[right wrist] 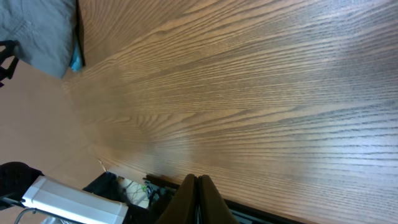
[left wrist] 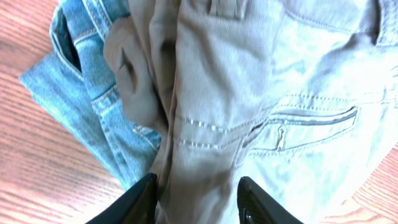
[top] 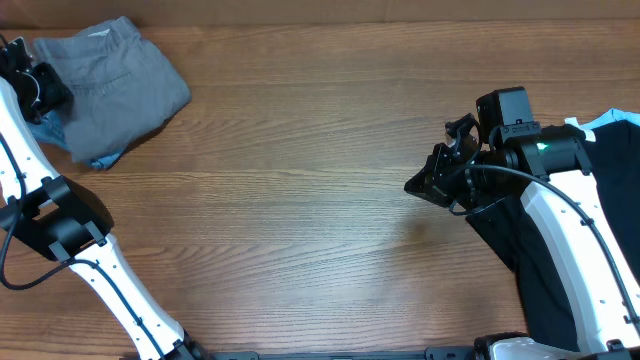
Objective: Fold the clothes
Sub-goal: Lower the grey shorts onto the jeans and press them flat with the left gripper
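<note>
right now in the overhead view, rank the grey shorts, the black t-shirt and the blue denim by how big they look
1 and 2, unranked: shorts and black T-shirt look alike; the T-shirt is cut by the frame and partly under the right arm.
3. blue denim: only slivers show beneath the shorts.

white arm links (top: 588, 262), black joints (top: 60, 222), black cable (top: 545, 180), black left claw (left wrist: 198, 186).

Grey-olive shorts (top: 120, 80) lie folded at the table's far-left corner, rear pocket showing.
</note>
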